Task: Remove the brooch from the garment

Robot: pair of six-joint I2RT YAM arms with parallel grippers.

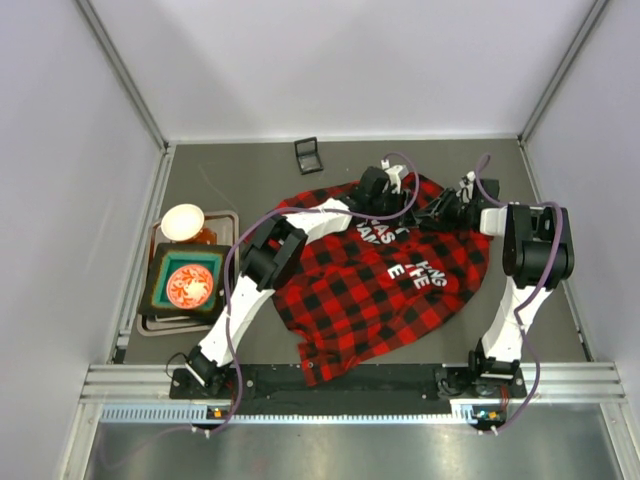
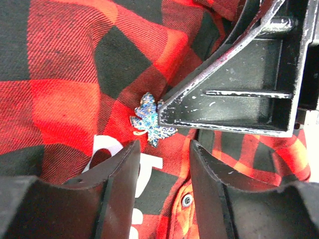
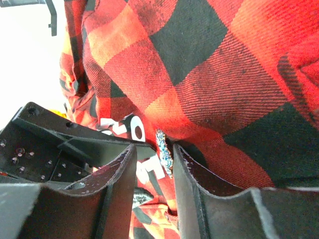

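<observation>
I see the left gripper [image 2: 164,147] with fingers apart, just before the brooch [image 2: 151,121] on the plaid shirt [image 2: 65,89]; the right gripper [image 3: 153,149], fingers also apart, straddles it.

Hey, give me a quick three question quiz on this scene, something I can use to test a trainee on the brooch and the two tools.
1. True or false: the brooch lies on the garment, beside white lettering.
2. In the right wrist view, the brooch is: A) between the fingers of the right tool; B) left of both fingers; C) out of view.
3. Are the jaws of the left tool open or shut?
Key: 1 true; 2 A; 3 open.
</observation>
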